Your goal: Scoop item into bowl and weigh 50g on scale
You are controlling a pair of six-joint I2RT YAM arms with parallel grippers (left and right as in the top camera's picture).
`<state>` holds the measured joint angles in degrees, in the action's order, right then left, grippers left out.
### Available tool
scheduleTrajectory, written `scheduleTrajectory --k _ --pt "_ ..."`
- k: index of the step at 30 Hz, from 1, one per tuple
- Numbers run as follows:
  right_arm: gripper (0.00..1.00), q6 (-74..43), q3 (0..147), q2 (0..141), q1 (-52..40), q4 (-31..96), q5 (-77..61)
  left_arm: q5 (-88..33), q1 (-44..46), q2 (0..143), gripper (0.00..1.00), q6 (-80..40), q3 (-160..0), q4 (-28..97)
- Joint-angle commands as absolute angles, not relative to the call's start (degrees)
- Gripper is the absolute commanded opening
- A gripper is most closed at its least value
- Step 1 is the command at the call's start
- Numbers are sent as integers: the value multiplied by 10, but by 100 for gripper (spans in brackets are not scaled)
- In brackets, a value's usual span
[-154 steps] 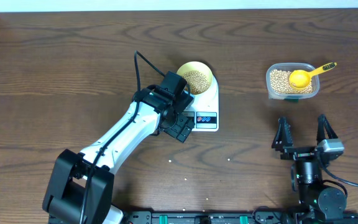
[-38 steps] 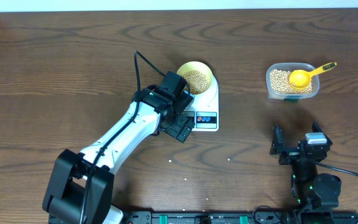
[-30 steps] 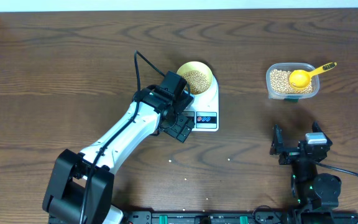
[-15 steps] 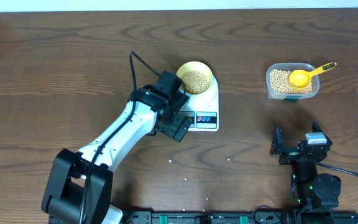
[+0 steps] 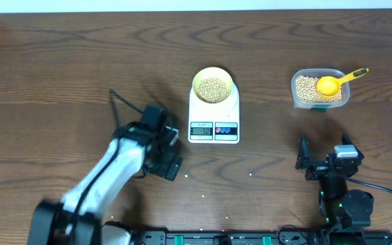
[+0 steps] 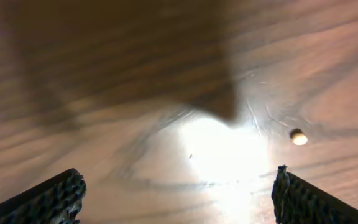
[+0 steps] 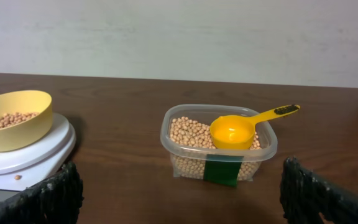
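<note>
The item, small tan beans (image 5: 213, 88), lies in the pale yellow bowl (image 5: 195, 84) standing on the white scale (image 5: 231, 112); both also show at the left of the right wrist view, bowl (image 7: 17, 134) on scale (image 7: 36, 158). My left gripper (image 5: 170, 163) hangs open over bare table to the lower left of the scale, nothing between its fingers (image 6: 176, 199). My right gripper (image 5: 325, 156) is open and empty near the front right (image 7: 182, 199), facing the tub.
A clear tub (image 5: 320, 101) holding more beans and a yellow scoop (image 5: 329, 85) stands at the back right, also seen in the right wrist view (image 7: 219, 155). Loose beans lie on the table in front of the scale (image 5: 251, 174), one near my left fingers (image 6: 298, 137).
My left arm has drawn back from the scale's front toward the lower left, uncovering the display. The right arm has stayed still over the last second.
</note>
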<state>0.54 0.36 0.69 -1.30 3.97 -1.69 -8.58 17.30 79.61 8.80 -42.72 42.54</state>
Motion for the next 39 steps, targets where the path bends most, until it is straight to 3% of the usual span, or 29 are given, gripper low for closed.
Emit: scheduleTrajectory --k 1,23,39 --pt "99 11 3 3 -10 42 -17 -79 154 735 98 83 -411 425" --pt "99 11 3 3 -10 42 -17 -79 -78 366 98 83 -402 465" --pt "99 11 3 3 -10 42 -17 -83 -95 171 98 82 -302 501"
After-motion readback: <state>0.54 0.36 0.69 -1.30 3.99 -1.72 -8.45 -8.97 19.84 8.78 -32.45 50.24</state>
